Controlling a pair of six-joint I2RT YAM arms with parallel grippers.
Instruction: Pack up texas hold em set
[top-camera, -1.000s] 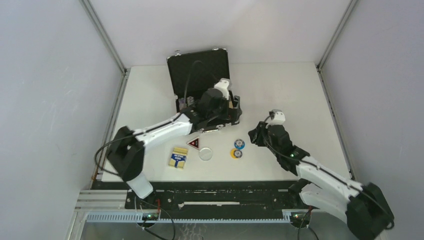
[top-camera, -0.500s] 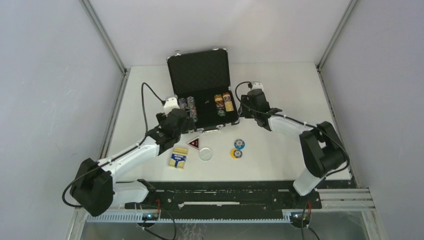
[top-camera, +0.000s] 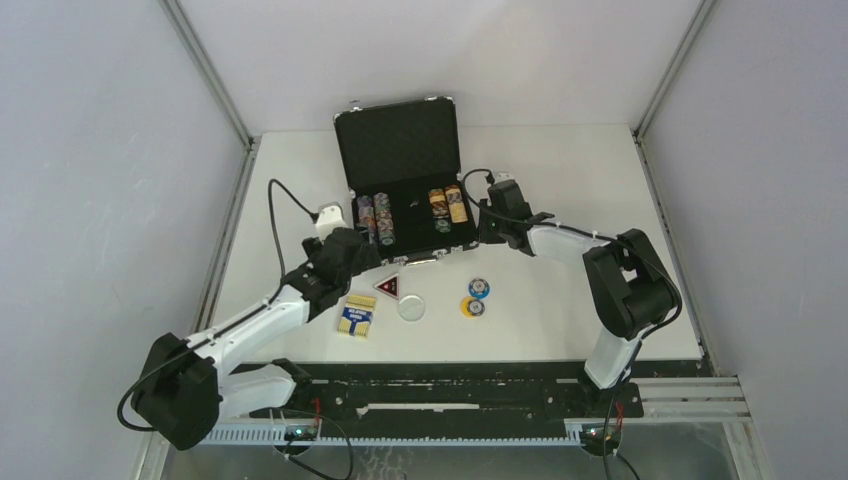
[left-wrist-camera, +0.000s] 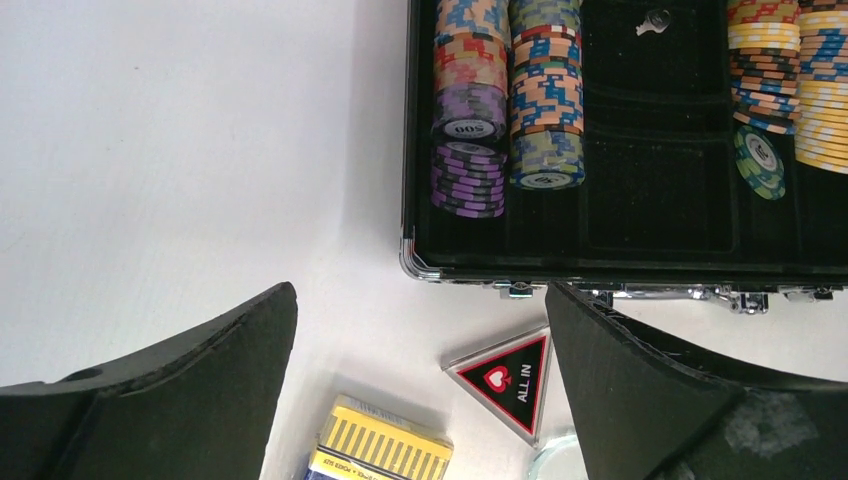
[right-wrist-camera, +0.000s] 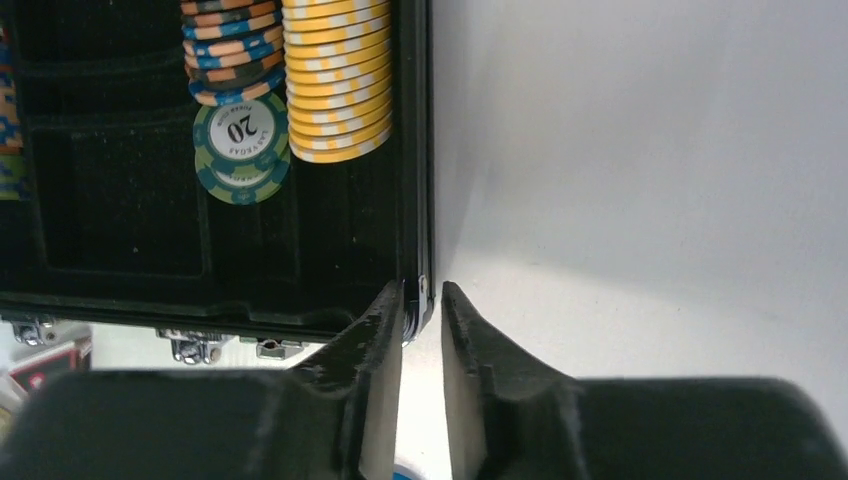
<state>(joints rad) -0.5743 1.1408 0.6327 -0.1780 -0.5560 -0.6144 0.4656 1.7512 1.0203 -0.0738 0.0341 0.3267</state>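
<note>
The black silver-edged briefcase (top-camera: 398, 150) lies open at the back, with stacks of poker chips (top-camera: 376, 216) in its tray. The chips also show in the left wrist view (left-wrist-camera: 505, 110). My left gripper (top-camera: 345, 258) is open and empty, hovering in front of the case's left front corner (left-wrist-camera: 440, 268). Under it lie the red-black triangular token (left-wrist-camera: 508, 378) and the yellow-blue card box (left-wrist-camera: 385, 455). My right gripper (right-wrist-camera: 422, 290) has its jaws nearly closed astride the case's right wall (right-wrist-camera: 418, 150) at the front corner.
On the table in front of the case lie the card box (top-camera: 357, 315), the token (top-camera: 388, 287), a white disc (top-camera: 411, 307), a blue disc (top-camera: 479, 289) and a yellow disc (top-camera: 470, 307). Grey walls stand on both sides.
My left gripper has pulled back from over the case to in front of its left corner. My right gripper has moved from the table's right to the case's right front corner.
</note>
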